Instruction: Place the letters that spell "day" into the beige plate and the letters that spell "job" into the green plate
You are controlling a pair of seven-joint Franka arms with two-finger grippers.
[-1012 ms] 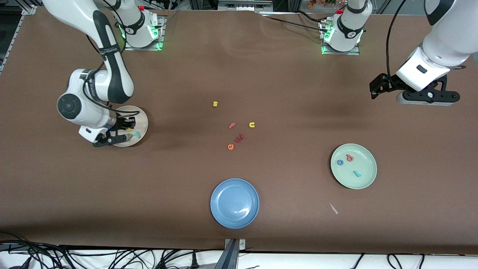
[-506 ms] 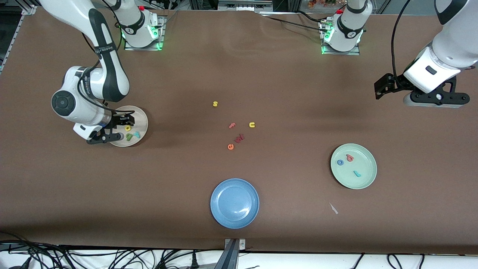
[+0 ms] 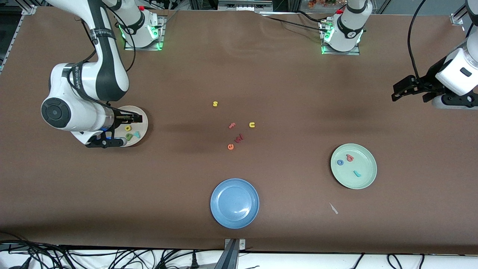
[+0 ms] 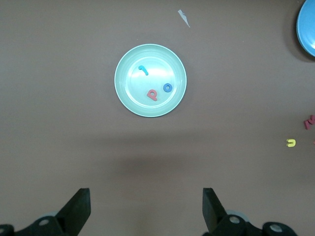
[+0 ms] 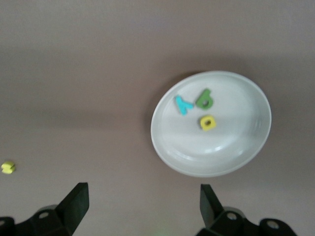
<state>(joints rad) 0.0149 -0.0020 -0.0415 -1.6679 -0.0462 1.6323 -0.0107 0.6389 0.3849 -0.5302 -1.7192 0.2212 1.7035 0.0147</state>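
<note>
The beige plate lies at the right arm's end of the table. In it are the yellow a, the green d and the teal y. My right gripper hangs open and empty above that plate's edge. The green plate holds the teal j, the blue o and the salmon b. My left gripper is open and empty, high over the left arm's end of the table.
A blue plate sits near the front camera. Loose letters lie mid-table: yellow s, pink f, yellow u, dark red w, orange e. A white scrap lies near the green plate.
My right gripper has opened, left the yellow a in the beige plate and risen. The left arm has drawn back toward its end of the table.
</note>
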